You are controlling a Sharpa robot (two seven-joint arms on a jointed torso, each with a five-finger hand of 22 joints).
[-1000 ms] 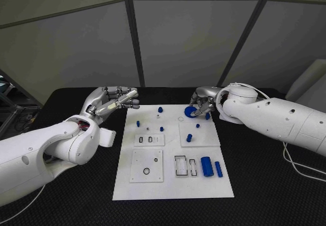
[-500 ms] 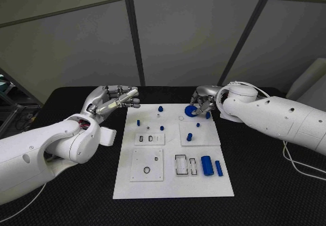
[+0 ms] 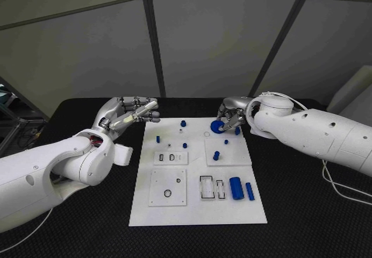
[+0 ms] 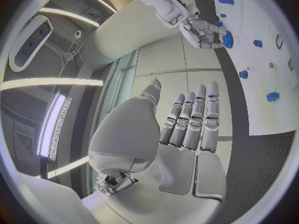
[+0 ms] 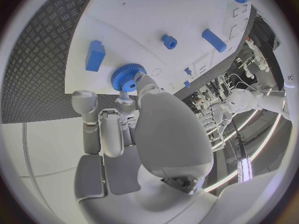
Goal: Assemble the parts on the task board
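Note:
The white task board [image 3: 198, 207] lies in the middle of the black table. Over its far right part, my right hand [image 3: 233, 114] pinches a blue gear [image 3: 217, 127] between thumb and a finger; the right wrist view shows the gear [image 5: 126, 78] just above the board [image 5: 162, 10], next to a blue block [image 5: 95, 55]. My left hand [image 3: 128, 114] hovers off the board's far left corner with its fingers straight and nothing in it, as the left wrist view also shows of this hand [image 4: 187, 129]. Several small blue pegs [image 3: 216, 156] stand on the board.
Two blue cylinders [image 3: 236, 189] lie side by side at the board's right edge, next to rectangular slots [image 3: 207, 188]. A raised plate with round holes [image 3: 168, 188] sits at the near left. Black table surrounds the board.
My right hand has kept the gear at practically the same place on the board. The left hand has stayed in place.

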